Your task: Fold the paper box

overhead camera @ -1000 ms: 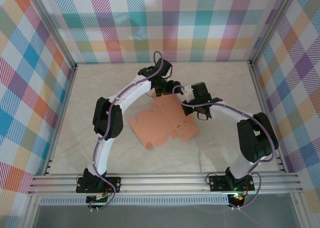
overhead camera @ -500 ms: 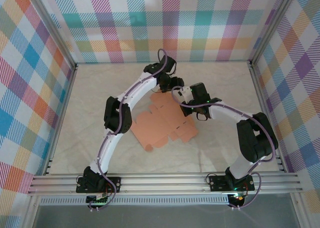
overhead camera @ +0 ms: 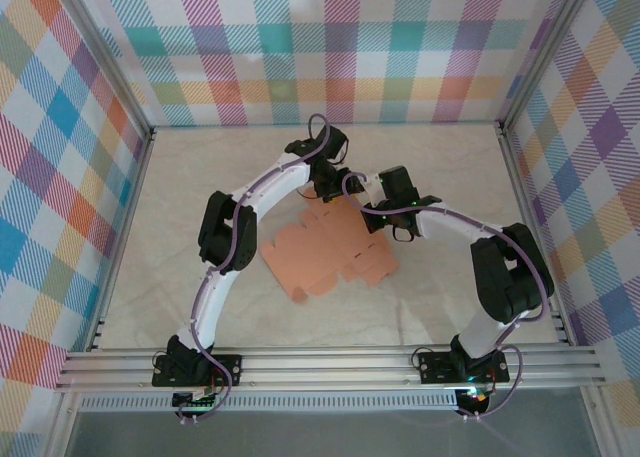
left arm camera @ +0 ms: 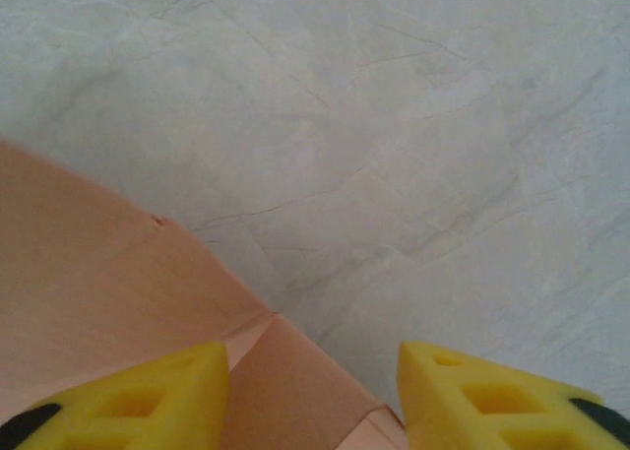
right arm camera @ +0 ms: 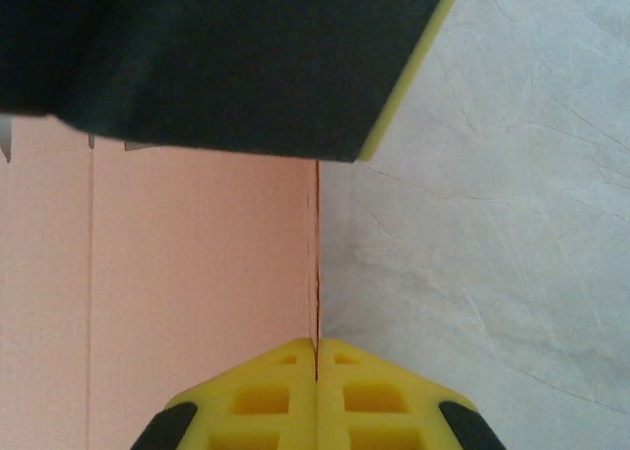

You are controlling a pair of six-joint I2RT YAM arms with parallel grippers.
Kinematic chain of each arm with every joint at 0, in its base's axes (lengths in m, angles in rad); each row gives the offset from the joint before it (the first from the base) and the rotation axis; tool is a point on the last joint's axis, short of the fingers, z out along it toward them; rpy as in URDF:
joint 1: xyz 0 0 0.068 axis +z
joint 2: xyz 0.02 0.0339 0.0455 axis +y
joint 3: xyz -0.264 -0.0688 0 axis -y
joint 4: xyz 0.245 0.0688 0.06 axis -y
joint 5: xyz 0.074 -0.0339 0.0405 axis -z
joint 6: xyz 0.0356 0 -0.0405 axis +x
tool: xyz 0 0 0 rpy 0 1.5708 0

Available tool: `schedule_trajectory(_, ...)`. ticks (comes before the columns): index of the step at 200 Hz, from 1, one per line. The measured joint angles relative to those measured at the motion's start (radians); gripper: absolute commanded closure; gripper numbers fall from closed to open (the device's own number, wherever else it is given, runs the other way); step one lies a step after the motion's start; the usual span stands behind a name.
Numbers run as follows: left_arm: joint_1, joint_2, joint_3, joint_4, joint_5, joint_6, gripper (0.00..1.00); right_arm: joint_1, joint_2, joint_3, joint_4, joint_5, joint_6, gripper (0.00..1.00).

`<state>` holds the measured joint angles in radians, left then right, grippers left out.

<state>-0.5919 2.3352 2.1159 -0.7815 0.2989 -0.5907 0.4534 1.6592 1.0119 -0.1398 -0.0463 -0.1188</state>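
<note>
The paper box is a flat salmon-orange die-cut sheet lying mid-table. My left gripper hangs over its far edge. In the left wrist view that gripper is open, its yellow fingertips standing either side of a creased flap of the paper box without touching it. My right gripper is at the sheet's far right corner. In the right wrist view this gripper is shut on a thin upright edge of the paper box, which runs straight up from the fingertips.
The pale marbled table is boxed in by plaid walls with metal posts at left and right. An aluminium rail crosses the near edge by the arm bases. A dark block with a yellow edge hangs close above the card in the right wrist view.
The left arm swung its elbow to the right and then back a little, with its wrist staying over the sheet's far edge. The right arm and the sheet have hardly moved.
</note>
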Motion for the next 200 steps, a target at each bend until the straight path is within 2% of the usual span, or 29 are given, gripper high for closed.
schedule_trajectory(30,-0.002,0.000,0.002,0.017,0.024,-0.027,0.61,0.005,0.000,0.000,0.000,-0.002,-0.001,1.00)
schedule_trajectory(70,-0.002,0.000,0.003,0.018,0.034,-0.045,0.70,0.005,0.000,0.000,0.000,-0.002,-0.001,1.00)
schedule_trajectory(98,-0.002,0.000,0.003,0.020,0.044,-0.052,0.78,0.005,0.000,0.000,0.000,-0.003,0.000,1.00)
schedule_trajectory(108,-0.002,0.000,0.003,0.023,0.048,-0.054,0.85,0.005,0.000,0.000,-0.001,-0.003,0.000,1.00)
schedule_trajectory(124,-0.002,0.000,0.003,0.026,0.052,-0.058,0.88,0.005,0.000,0.000,-0.002,-0.005,-0.001,1.00)
schedule_trajectory(140,-0.002,0.000,0.003,0.026,0.053,-0.063,0.85,0.006,0.000,0.000,-0.002,-0.006,-0.001,1.00)
schedule_trajectory(149,-0.002,0.000,0.003,0.026,0.052,-0.068,0.74,0.006,0.000,0.000,-0.003,-0.006,0.000,1.00)
schedule_trajectory(154,-0.002,0.000,0.003,0.026,0.052,-0.063,0.64,0.005,0.000,0.000,-0.003,-0.007,-0.001,1.00)
schedule_trajectory(165,-0.002,0.000,0.003,0.026,0.053,-0.067,0.57,0.005,0.000,0.000,-0.003,-0.008,0.000,1.00)
schedule_trajectory(180,-0.002,0.000,0.003,0.026,0.053,-0.071,0.58,0.006,0.000,0.000,-0.003,-0.015,-0.001,1.00)
schedule_trajectory(200,-0.002,0.000,0.003,0.026,0.053,-0.076,0.70,0.006,0.000,0.000,-0.003,-0.018,-0.001,1.00)
